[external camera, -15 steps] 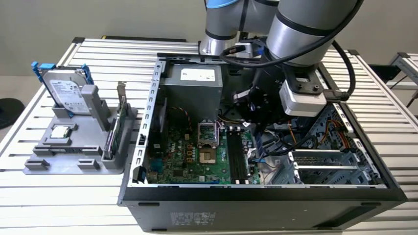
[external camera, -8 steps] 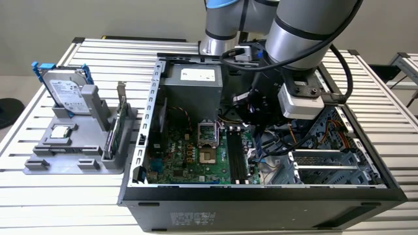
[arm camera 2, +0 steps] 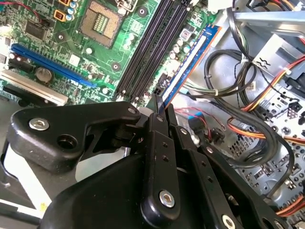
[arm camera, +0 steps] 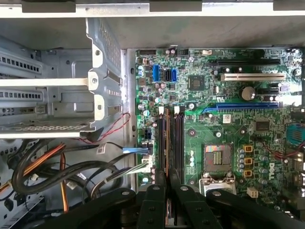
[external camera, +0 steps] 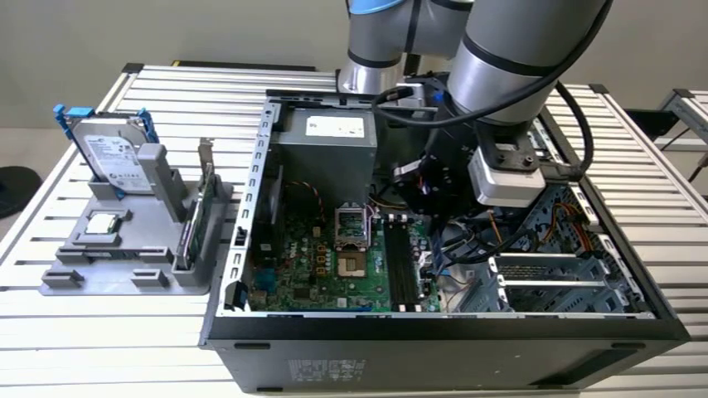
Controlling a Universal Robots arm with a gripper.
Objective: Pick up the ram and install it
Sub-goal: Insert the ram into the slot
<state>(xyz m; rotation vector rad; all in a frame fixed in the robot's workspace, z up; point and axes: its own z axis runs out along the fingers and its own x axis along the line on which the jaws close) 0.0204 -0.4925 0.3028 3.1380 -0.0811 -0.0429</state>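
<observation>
- We're seeing matt black plastic on the gripper point(arm camera 2: 159, 107) links, with shiny metal screws.
- Motherboard point(arm camera: 228, 143) is showing glossy green laminate.
- Case point(external camera: 443, 340) is looking like matt black-painted metal outside, bare grey steel inside.
- Table point(external camera: 99, 332) is reading as ribbed brushed aluminium.

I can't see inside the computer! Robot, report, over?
Gripper shut on the ram. Ram edge-on over the memory slots. Cables off to the side, not blocking.

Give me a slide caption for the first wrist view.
Gripper holding the ram edge-on above the motherboard's memory slots, inside the open computer case.
</observation>
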